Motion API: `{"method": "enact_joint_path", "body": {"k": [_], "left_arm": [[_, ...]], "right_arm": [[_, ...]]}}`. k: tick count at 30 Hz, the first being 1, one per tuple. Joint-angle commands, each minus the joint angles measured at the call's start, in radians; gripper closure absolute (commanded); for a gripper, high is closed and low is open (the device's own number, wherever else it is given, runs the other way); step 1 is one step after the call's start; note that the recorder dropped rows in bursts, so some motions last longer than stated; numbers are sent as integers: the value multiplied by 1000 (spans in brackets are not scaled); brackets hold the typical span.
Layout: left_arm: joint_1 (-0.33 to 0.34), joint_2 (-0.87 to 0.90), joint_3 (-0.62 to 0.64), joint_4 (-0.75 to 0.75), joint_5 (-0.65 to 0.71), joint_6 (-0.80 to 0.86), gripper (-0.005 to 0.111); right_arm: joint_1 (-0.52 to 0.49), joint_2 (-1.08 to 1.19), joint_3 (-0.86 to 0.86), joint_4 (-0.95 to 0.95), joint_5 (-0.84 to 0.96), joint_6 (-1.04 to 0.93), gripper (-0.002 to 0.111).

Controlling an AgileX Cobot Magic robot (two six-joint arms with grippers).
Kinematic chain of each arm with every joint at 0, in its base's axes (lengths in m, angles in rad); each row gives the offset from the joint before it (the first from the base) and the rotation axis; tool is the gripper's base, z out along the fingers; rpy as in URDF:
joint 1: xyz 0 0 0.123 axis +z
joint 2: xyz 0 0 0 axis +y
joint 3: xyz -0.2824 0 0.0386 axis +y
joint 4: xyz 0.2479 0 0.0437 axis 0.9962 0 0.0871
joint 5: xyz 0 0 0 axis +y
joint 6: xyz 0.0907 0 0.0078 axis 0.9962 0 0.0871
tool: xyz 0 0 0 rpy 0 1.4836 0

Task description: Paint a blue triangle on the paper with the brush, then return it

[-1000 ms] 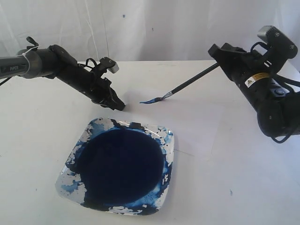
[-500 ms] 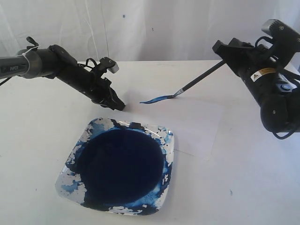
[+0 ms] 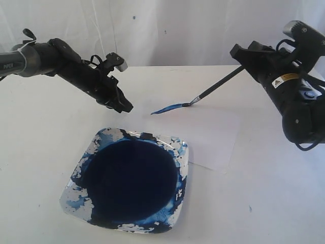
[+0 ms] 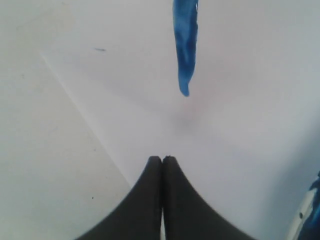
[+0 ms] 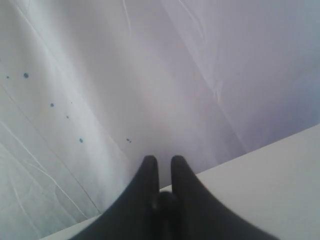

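Observation:
The paper (image 3: 213, 134) lies flat on the white table, behind and right of the dish. One streaky blue stroke (image 3: 170, 108) runs across its far part, also shown as the stroke (image 4: 186, 45); no triangle shape shows. The black-handled brush (image 3: 216, 85) slants down from my right gripper (image 3: 239, 63), its tip resting at the stroke's right end. That gripper (image 5: 160, 160) is shut on the brush handle (image 5: 165, 200). My left gripper (image 3: 127, 108) hovers over the paper's left corner, shut and empty. Its shut jaws (image 4: 162, 159) point at the paper (image 4: 235, 110).
A square dish (image 3: 183, 152) holding a dark blue paint pool (image 3: 129, 180) sits at the front centre, its rim smeared with paint. Its edge (image 4: 306, 215) appears in the left wrist view. A white curtain (image 5: 150, 75) hangs behind the table.
The brush tip slid right, lengthening the blue stroke, then held still. My left gripper lifted slightly, staying over the paper's corner.

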Motion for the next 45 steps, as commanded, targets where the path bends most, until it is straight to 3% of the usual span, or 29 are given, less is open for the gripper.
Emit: {"method": "enact_joint_path", "body": {"k": [1, 11, 26, 33, 45], "left_arm": [[-3, -36, 1, -3, 18, -2, 107], [-3, -39, 7, -16, 49, -6, 107], [-5, -34, 10, -72, 98, -2, 107], [-5, 24, 10, -77, 98, -2, 107], [-5, 41, 10, -75, 98, 3, 107]], "right_arm": [[-1, -18, -1, 6, 3, 22, 107], [-1, -105, -1, -32, 52, 87, 107], [-1, -294, -1, -203, 390, 103, 107], [1, -275, -1, -236, 339, 169, 107], [8, -113, -1, -270, 72, 318, 107]]}}
